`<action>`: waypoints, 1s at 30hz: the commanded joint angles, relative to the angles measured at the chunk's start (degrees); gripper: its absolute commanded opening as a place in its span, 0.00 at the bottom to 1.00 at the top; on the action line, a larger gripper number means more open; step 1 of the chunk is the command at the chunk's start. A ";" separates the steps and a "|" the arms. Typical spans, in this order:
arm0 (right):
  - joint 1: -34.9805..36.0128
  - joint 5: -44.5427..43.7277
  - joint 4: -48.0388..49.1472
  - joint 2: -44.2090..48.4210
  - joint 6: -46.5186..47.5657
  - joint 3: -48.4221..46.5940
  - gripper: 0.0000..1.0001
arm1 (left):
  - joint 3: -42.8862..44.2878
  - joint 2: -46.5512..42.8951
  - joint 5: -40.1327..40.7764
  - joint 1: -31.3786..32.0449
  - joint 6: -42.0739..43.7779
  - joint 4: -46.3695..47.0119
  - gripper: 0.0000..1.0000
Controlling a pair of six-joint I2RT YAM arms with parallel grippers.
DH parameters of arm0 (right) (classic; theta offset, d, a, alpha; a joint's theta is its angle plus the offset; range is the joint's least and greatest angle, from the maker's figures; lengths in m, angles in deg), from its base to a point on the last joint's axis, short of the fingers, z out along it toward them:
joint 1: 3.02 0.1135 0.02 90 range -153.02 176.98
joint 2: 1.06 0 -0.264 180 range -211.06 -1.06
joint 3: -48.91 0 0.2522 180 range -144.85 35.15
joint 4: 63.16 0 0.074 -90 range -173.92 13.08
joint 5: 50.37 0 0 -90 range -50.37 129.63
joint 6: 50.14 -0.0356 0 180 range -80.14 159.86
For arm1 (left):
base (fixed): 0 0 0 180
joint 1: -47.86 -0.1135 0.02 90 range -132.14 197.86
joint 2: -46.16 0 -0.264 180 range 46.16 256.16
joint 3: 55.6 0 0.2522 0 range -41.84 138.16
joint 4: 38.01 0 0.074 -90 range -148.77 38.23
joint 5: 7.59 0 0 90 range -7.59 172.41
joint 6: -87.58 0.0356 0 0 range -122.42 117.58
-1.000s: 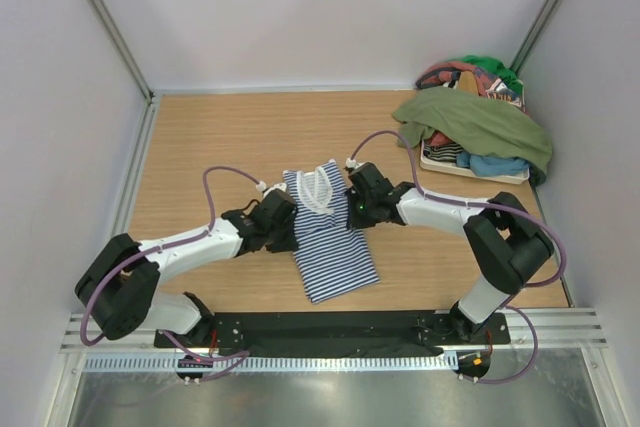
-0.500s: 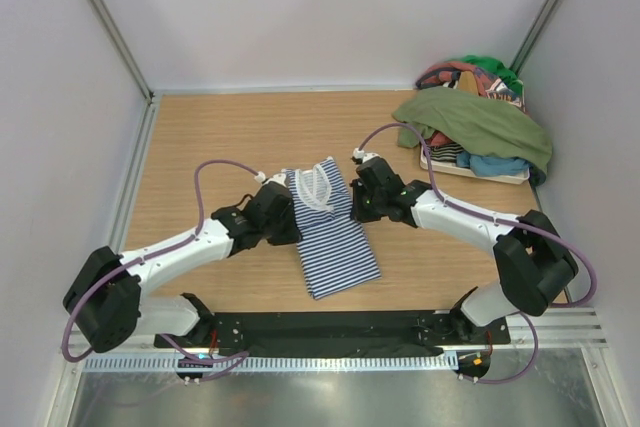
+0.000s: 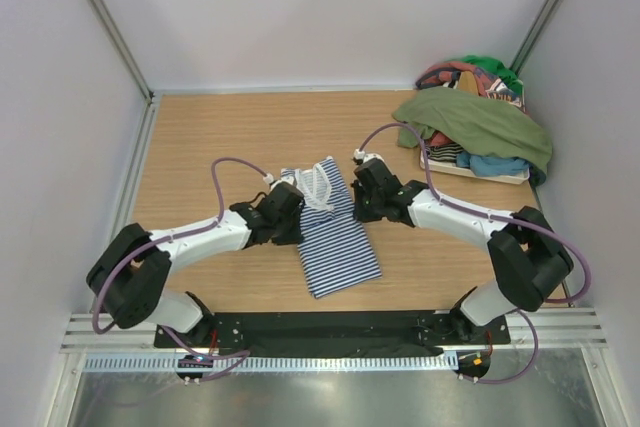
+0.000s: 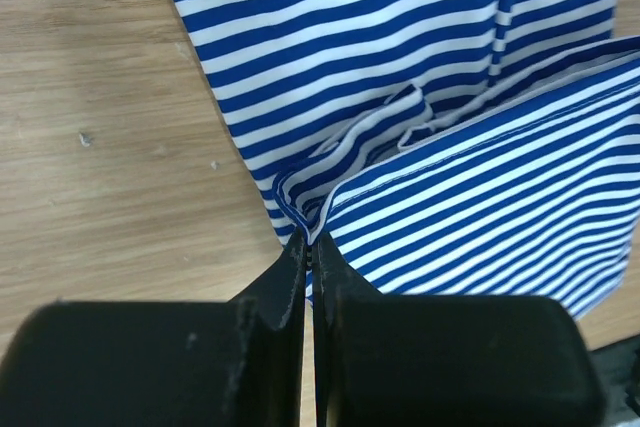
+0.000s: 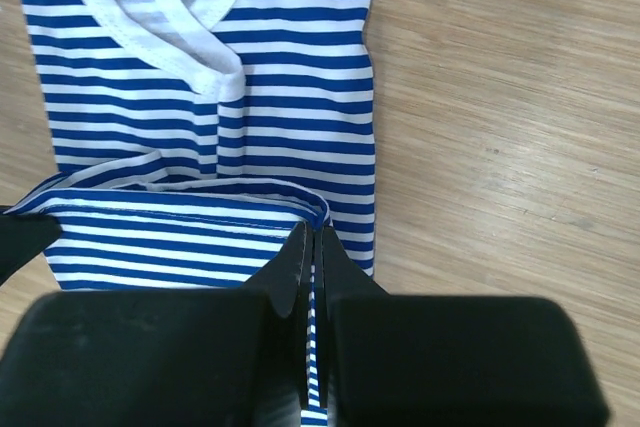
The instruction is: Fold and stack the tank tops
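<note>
Now L pincer [image 4: 308,239] & R pincer [image 5: 312,229] clamp striped tank top [image 3: 340,247].

Tank top [image 3: 338,242] shows blue-and-white stripes — white neckband.

The worktop [image 3: 220,137] is a pale wood-grain board. A striped tank top [image 3: 335,247] lies near its middle, neck end toward the back, hem end flat on the wood. A white tray [image 3: 478,174] sits in the far right corner (heaped with clothes, an olive green top [image 3: 480,122] draped over them).
</note>
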 commanded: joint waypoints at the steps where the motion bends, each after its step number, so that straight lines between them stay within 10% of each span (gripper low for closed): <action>1: -0.62 -2.84 2.96 -2.87 -0.45 -1.41 0.01 | 1.61 3.42 2.46 -0.26 1.98 3.22 0.00; 10: -1.14 -3.81 5.96 -5.79 -1.51 -1.23 0.09 | 1.87 7.04 2.89 -0.17 3.30 5.25 0.01; 22: -1.14 -2.51 0.78 7.99 -2.12 3.85 0.61 | -0.85 -6.74 2.64 -0.09 2.07 -0.46 0.62; 30: -1.06 3.21 -4.32 18.73 -5.29 14.39 0.54 | -7.44 -17.31 0.43 6.67 -5.48 -3.10 0.66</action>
